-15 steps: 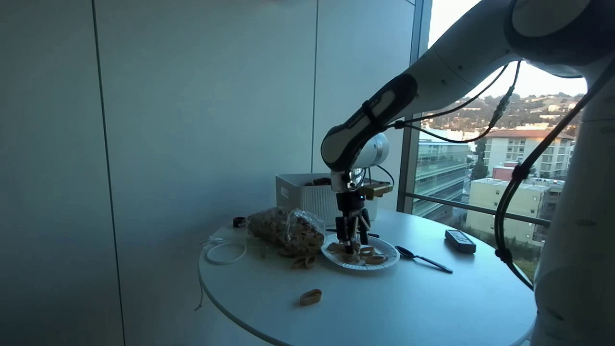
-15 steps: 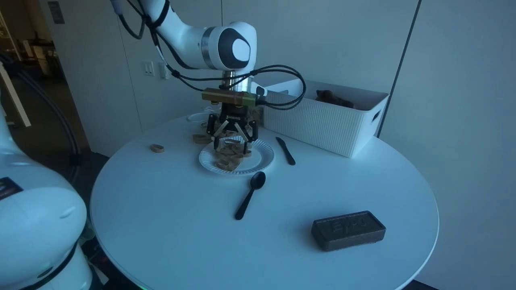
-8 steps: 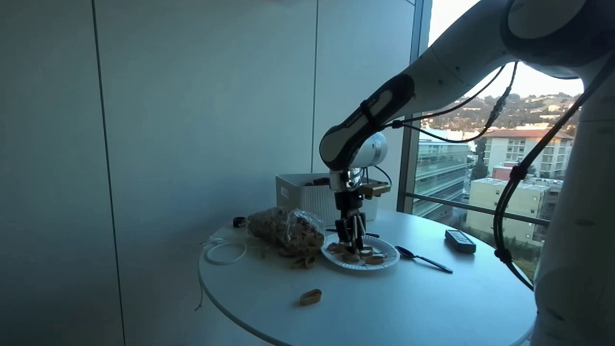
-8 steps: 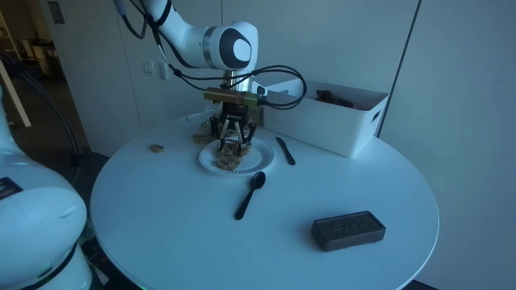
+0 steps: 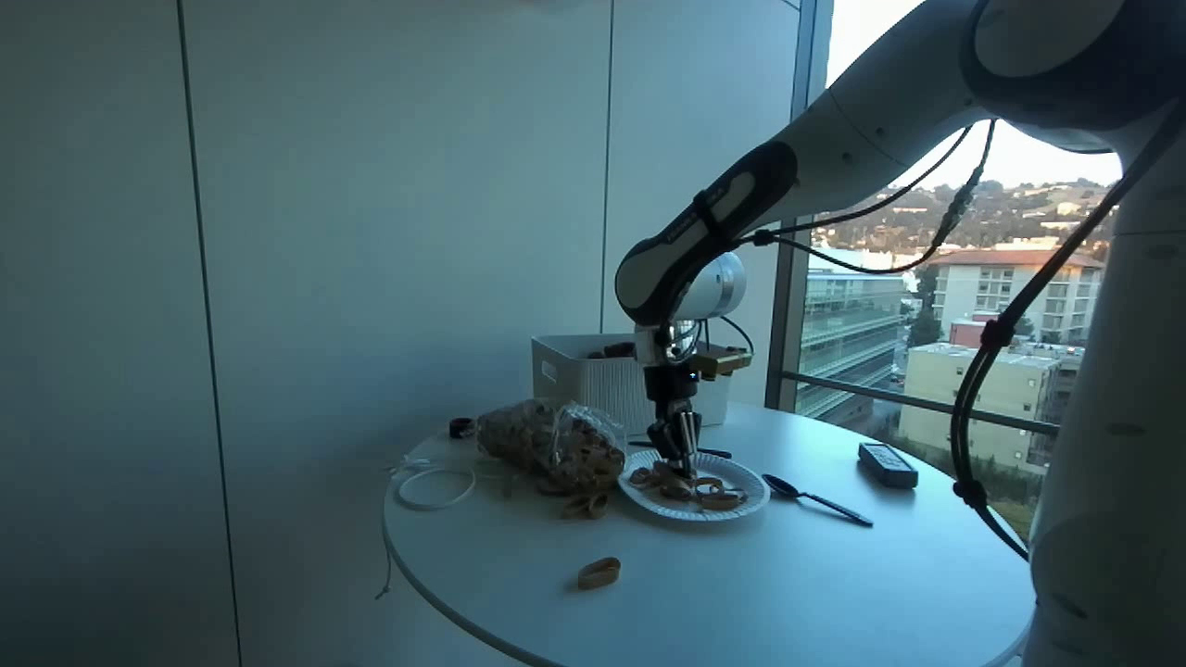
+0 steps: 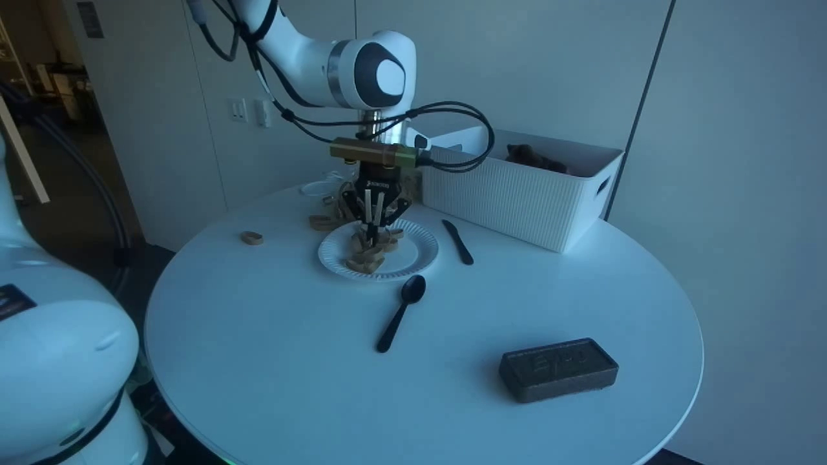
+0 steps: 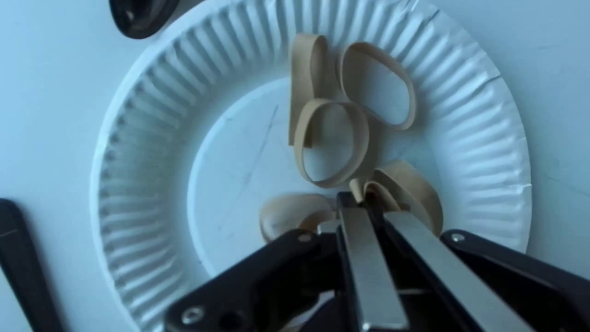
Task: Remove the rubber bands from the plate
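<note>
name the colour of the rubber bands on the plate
Tan; the rubber bands show best in the wrist view.

Left of centre in an exterior view, the black-and-silver two-fingered gripper [image 6: 371, 234], spread wide a second ago, is drawn together, now pinching a folded tan rubber band [image 7: 356, 190] right of the wrist view's centre.

Below the gripper [image 7: 362, 198] lies flat a round, white, fluted plate [image 7: 230, 170], bearing tan bands [image 7: 300, 69]: some just beside its tips, three ahead of them in the wrist view, and one, folded, pinched between them.
</note>
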`<state>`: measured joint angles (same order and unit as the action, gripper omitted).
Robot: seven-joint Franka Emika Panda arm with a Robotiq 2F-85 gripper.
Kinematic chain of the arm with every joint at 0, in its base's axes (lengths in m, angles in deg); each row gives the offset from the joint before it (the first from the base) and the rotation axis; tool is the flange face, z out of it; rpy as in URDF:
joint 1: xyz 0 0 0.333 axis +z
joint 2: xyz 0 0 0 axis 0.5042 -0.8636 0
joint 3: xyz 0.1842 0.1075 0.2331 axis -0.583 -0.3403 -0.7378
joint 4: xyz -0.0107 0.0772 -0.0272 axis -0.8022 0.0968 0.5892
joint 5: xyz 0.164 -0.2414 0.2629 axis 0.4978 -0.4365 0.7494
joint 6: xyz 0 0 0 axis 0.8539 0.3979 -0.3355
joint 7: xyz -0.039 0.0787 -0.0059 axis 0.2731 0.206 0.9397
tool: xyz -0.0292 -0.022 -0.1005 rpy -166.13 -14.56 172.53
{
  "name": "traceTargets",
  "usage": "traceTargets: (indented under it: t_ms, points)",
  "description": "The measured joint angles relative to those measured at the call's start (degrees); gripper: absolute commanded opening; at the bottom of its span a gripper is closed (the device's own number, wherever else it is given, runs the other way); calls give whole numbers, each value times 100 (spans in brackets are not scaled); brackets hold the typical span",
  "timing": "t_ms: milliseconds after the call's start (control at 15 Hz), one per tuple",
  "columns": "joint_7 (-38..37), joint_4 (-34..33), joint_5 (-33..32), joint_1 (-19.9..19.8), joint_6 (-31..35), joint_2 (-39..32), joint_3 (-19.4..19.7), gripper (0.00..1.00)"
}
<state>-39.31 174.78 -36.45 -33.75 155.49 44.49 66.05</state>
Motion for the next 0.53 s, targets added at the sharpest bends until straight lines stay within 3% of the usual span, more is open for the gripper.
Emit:
traceTargets:
  t_ms: [333, 533]
  points:
    - [95, -169, 86, -17, -40, 238, 10, 11]
    - [620, -172, 446, -8, -157, 586, 10, 9]
